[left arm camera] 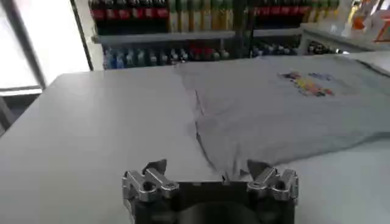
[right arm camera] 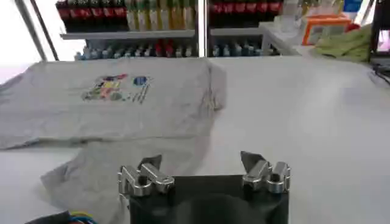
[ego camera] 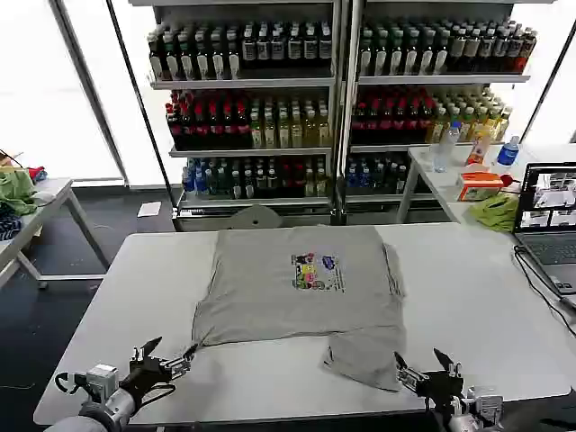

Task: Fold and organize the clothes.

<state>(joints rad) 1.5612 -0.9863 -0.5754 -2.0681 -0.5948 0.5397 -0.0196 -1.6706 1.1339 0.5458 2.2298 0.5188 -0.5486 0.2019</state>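
Shirt (ego camera: 297, 288) flat on table (ego camera: 468, 315), left pincer (ego camera: 167, 355) and right pincer (ego camera: 423, 369) open

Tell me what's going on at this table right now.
A two-armed robot is set up to fold a light grey shirt that lies spread on the white table, print side up. One lower part of it trails loose toward the robot's right. The left gripper rests open at the near edge by the shirt's left bottom corner, and the right gripper rests open by that loose part. Neither holds any cloth. Behind the table stand shelves of bottled drinks.
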